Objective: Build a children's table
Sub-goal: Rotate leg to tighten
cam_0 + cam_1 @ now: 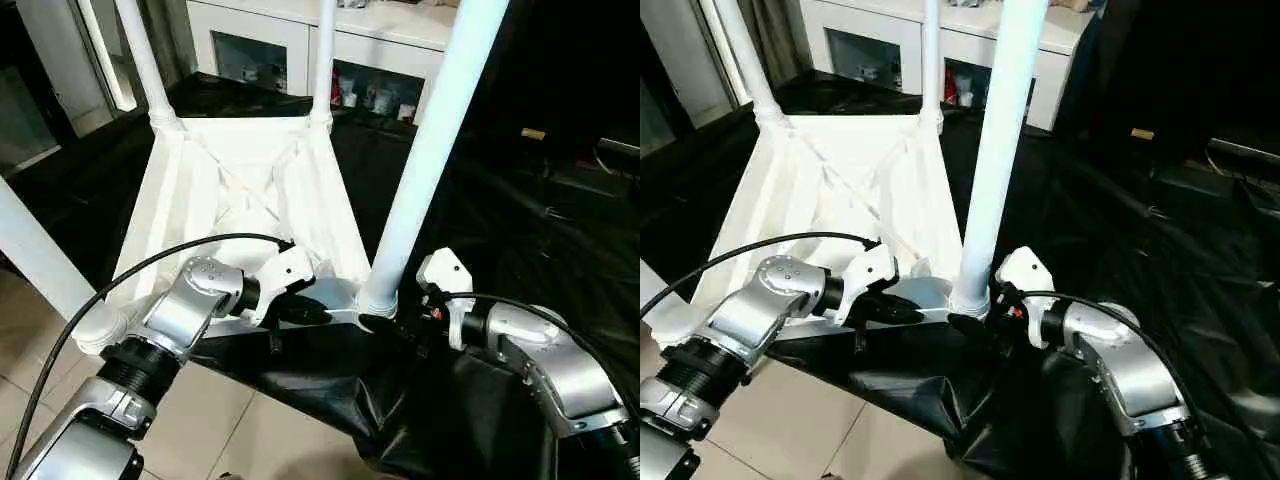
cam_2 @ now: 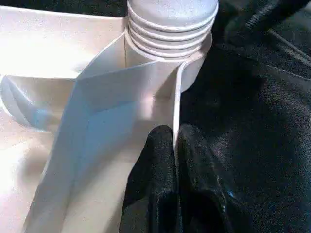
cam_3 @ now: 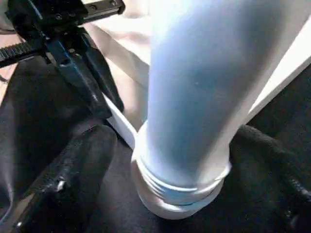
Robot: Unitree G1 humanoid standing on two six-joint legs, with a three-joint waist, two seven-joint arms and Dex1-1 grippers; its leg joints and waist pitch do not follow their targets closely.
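- Left tool (image 2: 175, 160) clamps the upturned children's table (image 1: 240, 170) rim wall.
- Right tool (image 3: 170, 194), spread wide, straddles the near leg (image 1: 430, 150) base.
- Black sheet (image 1: 500, 230) beneath both.

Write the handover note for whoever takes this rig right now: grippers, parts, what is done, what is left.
Left gripper: shut on the near rim of the table top, beside the near right socket.
Right gripper: open, fingers on either side of the near right leg at its base, not clamping.
Table top lies upside down on black sheeting; four legs stand in the corner sockets.
Left: check the near right leg is fully seated, then turn the table upright.
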